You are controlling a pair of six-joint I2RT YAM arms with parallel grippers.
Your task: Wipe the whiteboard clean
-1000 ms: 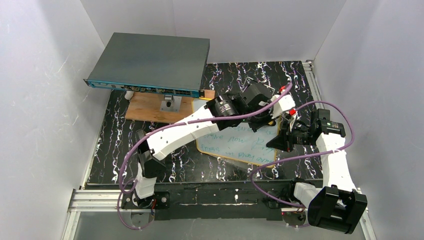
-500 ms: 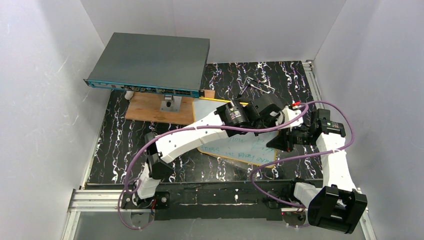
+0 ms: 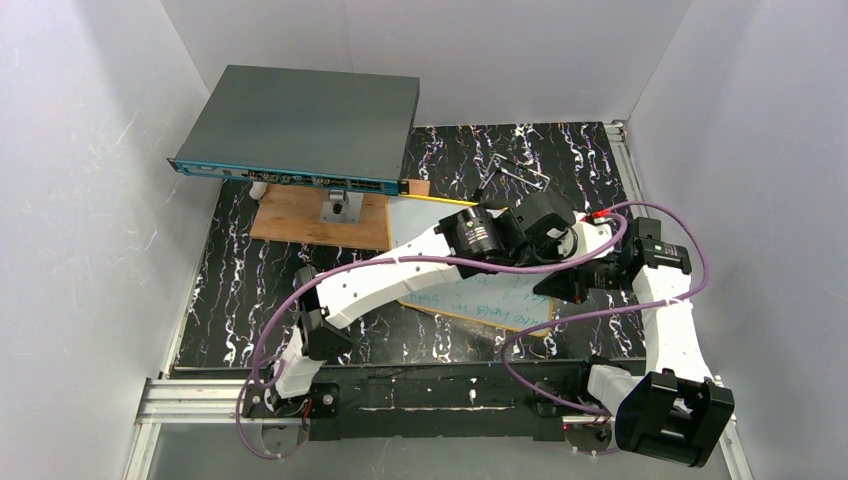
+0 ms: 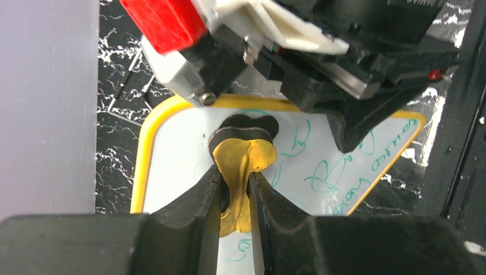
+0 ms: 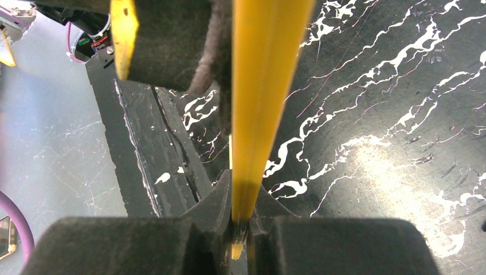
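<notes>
Currently, the left fingers [image 4: 195,209] are clamped narrow on a yellow eraser [image 4: 245,163]. Its dark felt pad projects ahead of them and presses on the whiteboard [image 4: 172,154]. To the right of these fingers and beneath them lies green handwriting [image 4: 329,177]. The right fingers [image 5: 216,197] are closed on the whiteboard's yellow frame edge, which runs straight ahead from between them over the worktop [image 5: 372,114]. Compared with one second ago, the left fingers have turned but stayed close to the right fingers. This has uncovered a bent metal part [image 3: 520,170] on the worktop beyond them.
</notes>
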